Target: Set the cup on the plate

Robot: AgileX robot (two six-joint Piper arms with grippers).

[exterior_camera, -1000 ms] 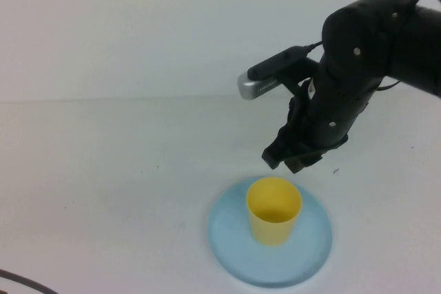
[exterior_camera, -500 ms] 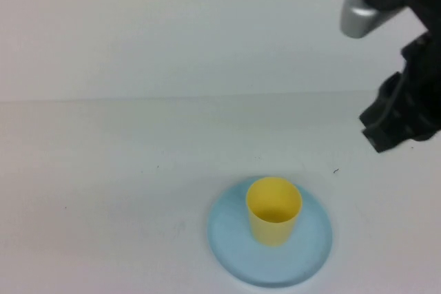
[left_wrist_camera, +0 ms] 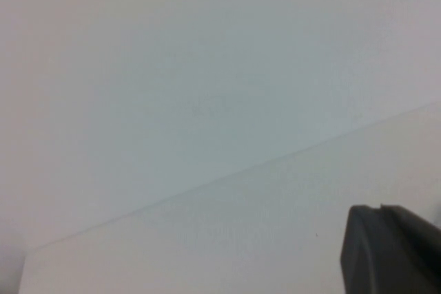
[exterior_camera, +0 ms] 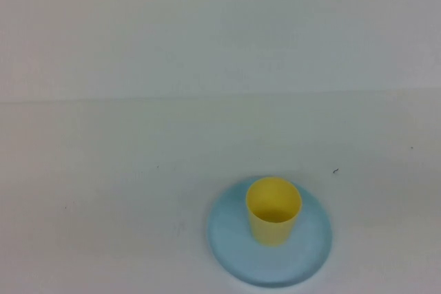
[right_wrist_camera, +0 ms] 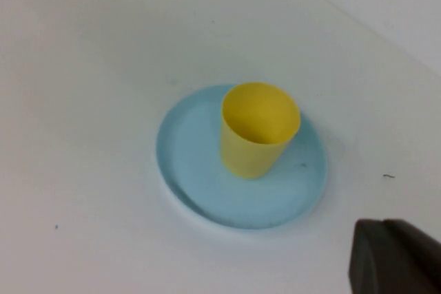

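Observation:
The yellow cup [exterior_camera: 273,213] stands upright on the light blue plate [exterior_camera: 231,242] near the table's front edge, a little right of centre. Neither arm shows in the high view. In the right wrist view the cup [right_wrist_camera: 258,131] sits on the plate [right_wrist_camera: 200,170], and my right gripper [right_wrist_camera: 383,224] is shut and empty, well clear of them to the side. My left gripper [left_wrist_camera: 381,208] is shut and empty, over bare white table, with no cup or plate in its view.
The white table [exterior_camera: 103,191] meets a white back wall [exterior_camera: 207,25]. A small dark speck [exterior_camera: 335,171] lies on the table behind and to the right of the plate.
My right arm has drawn back from above the cup, up and to the right, and has left the high view. The cup and plate have not moved.

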